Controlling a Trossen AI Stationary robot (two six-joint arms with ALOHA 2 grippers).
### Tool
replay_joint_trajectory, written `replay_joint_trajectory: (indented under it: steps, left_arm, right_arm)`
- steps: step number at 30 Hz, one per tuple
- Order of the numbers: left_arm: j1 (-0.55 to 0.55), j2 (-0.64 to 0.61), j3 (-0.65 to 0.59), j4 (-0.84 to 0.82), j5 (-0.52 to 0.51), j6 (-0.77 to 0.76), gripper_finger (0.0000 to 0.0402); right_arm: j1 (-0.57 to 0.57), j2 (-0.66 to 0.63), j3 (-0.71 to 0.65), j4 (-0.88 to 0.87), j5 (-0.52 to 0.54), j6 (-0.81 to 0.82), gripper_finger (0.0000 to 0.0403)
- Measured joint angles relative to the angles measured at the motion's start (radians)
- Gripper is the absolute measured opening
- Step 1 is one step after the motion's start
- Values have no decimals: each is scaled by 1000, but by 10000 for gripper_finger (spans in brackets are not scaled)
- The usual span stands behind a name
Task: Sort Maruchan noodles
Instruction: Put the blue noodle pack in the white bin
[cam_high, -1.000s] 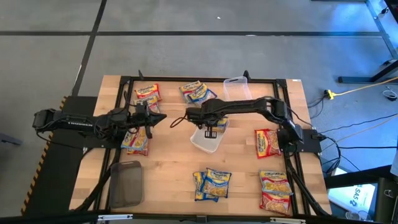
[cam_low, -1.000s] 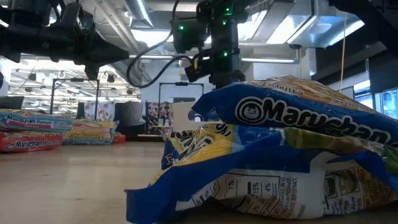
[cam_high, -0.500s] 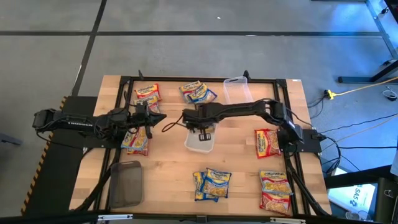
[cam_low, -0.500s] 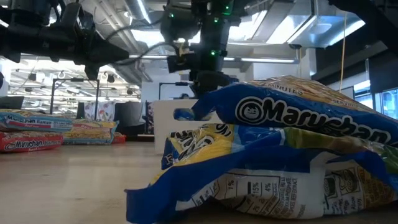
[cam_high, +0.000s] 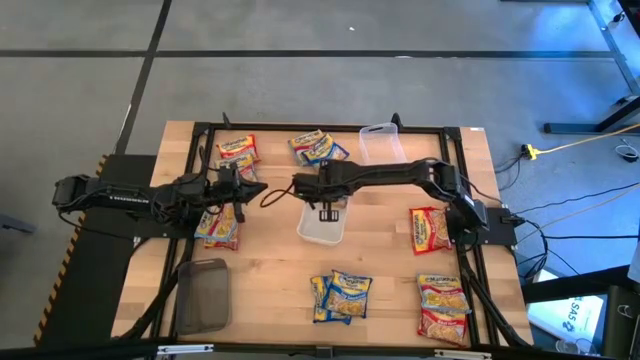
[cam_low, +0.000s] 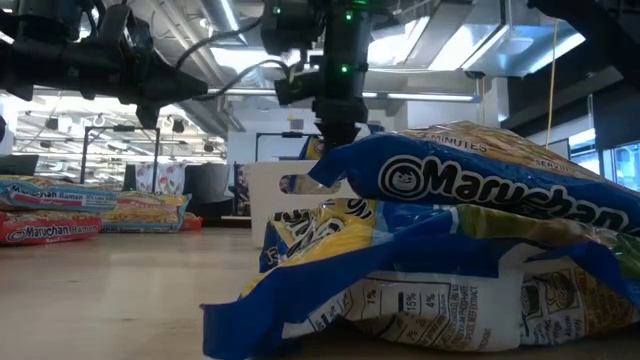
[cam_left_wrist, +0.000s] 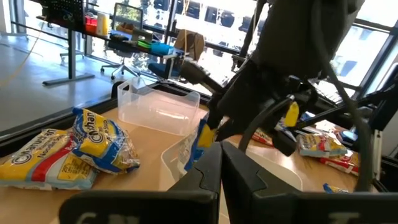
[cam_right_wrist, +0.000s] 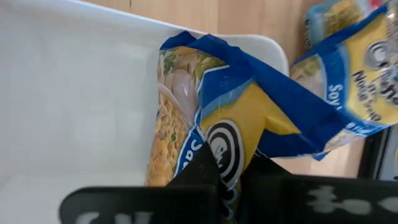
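The right gripper (cam_right_wrist: 233, 177) has its jaws clenched on a blue-bordered noodle packet (cam_right_wrist: 211, 118), which hangs from them into the white tray (cam_high: 322, 227) directly beneath. The left gripper (cam_high: 252, 189) waits off to the side with jaws pressed together, a red-bordered packet (cam_high: 218, 228) lying just below them on the surface (cam_high: 270, 270).

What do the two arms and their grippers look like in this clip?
Both arms are dark, near-black, jointed links. The left arm carries small white lettering and a dark cable near its wrist. The right gripper has two flat black fingers, and green indicator lights glow on its arm in the low view.
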Motion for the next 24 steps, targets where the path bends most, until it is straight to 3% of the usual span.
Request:
replay_joint_trajectory:
  steps: [14,24]
  left_arm:
    - [0,0,0,0,15,-6,4]
    - [0,0,0,0,15,-6,4]
  right_arm:
    - [-18,0,-70,53,70,16,14]
    - [-17,7,-71,81,81,13,121]
